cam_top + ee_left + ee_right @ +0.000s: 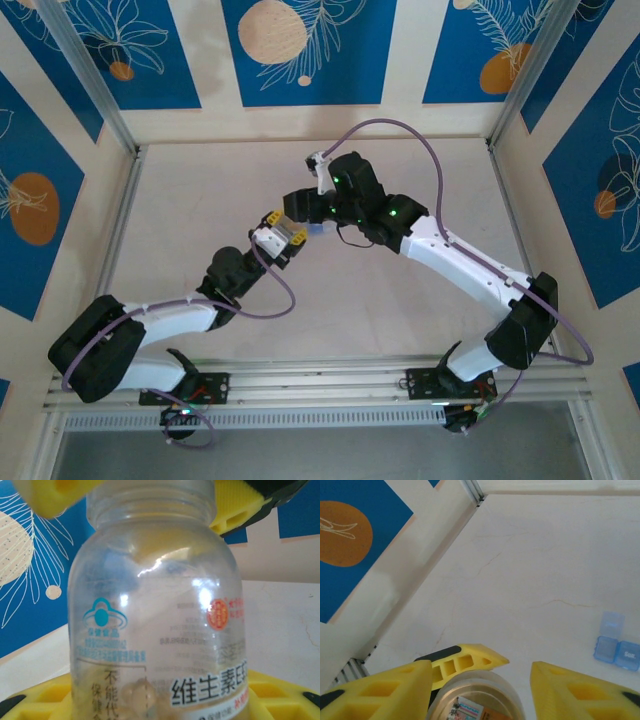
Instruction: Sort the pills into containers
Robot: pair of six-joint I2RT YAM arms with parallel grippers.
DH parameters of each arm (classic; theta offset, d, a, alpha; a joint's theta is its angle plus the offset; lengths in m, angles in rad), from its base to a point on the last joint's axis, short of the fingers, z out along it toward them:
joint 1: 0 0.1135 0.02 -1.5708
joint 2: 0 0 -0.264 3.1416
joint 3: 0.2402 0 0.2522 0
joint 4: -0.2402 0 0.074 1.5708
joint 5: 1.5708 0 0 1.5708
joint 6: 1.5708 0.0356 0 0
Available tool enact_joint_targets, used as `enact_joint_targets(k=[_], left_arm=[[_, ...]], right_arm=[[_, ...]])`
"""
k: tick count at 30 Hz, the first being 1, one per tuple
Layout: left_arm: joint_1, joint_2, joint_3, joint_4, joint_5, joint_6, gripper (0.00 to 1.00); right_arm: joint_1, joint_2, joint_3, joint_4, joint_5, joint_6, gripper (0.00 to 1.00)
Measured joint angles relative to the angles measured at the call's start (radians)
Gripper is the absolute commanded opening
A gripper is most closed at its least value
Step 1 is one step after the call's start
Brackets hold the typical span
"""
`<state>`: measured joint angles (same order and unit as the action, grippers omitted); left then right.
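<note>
A clear vial [155, 610] with a printed label is gripped round its lower body by my left gripper [160, 702], which is shut on it. Tan pills [135, 692] lie at its bottom. In the top view the left gripper [277, 240] holds the vial [290, 224] above mid-table, and my right gripper [298, 206] meets it from the far side. The right gripper [480, 667] straddles the vial's top [477, 697]; its left finger [380, 690] is at the rim, while the right finger [580, 690] stands a little off it. The blue-and-clear pill box [616, 647] with the containers lies flat on the table.
The pill box [318, 229] sits just below the right gripper's wrist. Pale table surface [545, 570] stretches beyond the vial to the metal frame rail [472, 492] and the blue-patterned wall. A purple cable [400, 125] loops above the right arm.
</note>
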<state>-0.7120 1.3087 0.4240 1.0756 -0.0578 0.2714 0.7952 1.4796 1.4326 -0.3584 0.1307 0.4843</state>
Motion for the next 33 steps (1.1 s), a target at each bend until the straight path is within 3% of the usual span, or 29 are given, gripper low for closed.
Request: enact_joint_targets(k=[7,10,22,27,33], left_arm=[[0.0,-0.001,0.0,0.005,0.005,0.0,0.0],[0.0,-0.005,-0.002,0.005,0.041,0.0,0.0],[0.0,-0.013,-0.032,0.116,0.426,-0.085,0.0],[0.0,0.009,-0.032,0.163,0.521,-0.136,0.0],[0.0,0.013,-0.032,0.167,0.581,-0.156,0.0]], right_arm=[[-0.01,-0.007,-0.022,0.033,-0.077,-0.08,0.38],[-0.026,-0.036,-0.069,0.077,-0.143,-0.176,0.29],[-0.142,-0.191,-0.2,0.072,-0.619,-0.64,0.19],[-0.161,-0.192,-0.175,0.002,-0.728,-0.767,0.17],[-0.177,-0.192,-0.148,-0.003,-0.771,-0.801,0.16]])
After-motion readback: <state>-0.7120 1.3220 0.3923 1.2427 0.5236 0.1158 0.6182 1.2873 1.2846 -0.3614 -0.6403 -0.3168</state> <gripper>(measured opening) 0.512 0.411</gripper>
